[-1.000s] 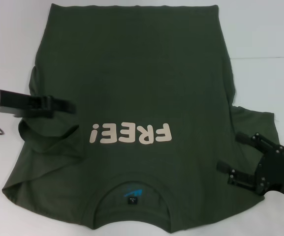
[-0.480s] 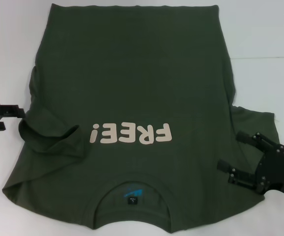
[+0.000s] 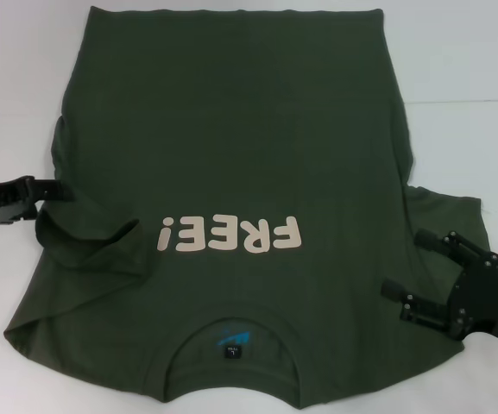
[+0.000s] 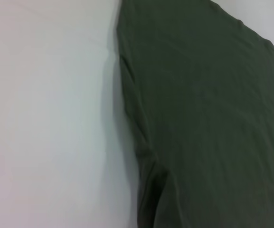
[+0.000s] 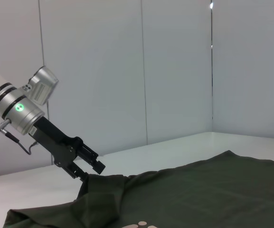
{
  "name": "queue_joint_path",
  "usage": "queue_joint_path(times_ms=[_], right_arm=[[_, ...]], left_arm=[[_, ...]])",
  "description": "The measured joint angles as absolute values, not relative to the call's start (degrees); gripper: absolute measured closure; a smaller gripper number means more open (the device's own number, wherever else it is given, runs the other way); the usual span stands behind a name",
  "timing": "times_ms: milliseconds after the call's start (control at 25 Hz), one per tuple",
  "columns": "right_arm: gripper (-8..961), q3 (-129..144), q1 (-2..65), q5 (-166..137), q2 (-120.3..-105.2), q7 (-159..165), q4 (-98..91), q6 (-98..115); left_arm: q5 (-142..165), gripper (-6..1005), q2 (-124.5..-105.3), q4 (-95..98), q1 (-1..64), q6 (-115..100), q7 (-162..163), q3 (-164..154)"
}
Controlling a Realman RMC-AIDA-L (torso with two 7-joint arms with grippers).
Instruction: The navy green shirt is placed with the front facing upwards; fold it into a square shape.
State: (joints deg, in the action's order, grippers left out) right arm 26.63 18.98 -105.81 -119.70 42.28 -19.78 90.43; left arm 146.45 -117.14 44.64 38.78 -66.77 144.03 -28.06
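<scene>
The navy green shirt (image 3: 231, 129) lies flat, front up, with its pale "FREE!" lettering (image 3: 230, 235) and blue neck label (image 3: 231, 338) toward me. Its left sleeve (image 3: 89, 241) is turned inward in a loose fold over the body. My left gripper (image 3: 41, 191) sits at the shirt's left edge, open and holding nothing; the right wrist view shows the left gripper (image 5: 90, 171) touching the cloth's rim. My right gripper (image 3: 404, 263) hovers open over the spread right sleeve (image 3: 443, 216). The left wrist view shows only the shirt (image 4: 212, 118) edge.
The shirt rests on a white table (image 3: 464, 69), with bare surface on both sides and beyond the hem. White walls (image 5: 174, 71) stand behind the table.
The left gripper drew back off the shirt to the left, leaving the sleeve folded inward, then came back a little to the shirt's edge. The right arm stayed still.
</scene>
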Motion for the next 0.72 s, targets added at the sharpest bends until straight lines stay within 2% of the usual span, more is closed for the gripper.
queue_joint_path(times_ms=[720], right_arm=[[27, 25.8, 19.2, -105.8, -119.7, 42.3, -19.8, 90.3]], left_arm=[[146.7, 296, -116.96, 44.9, 38.5, -64.9, 144.1, -32.2]])
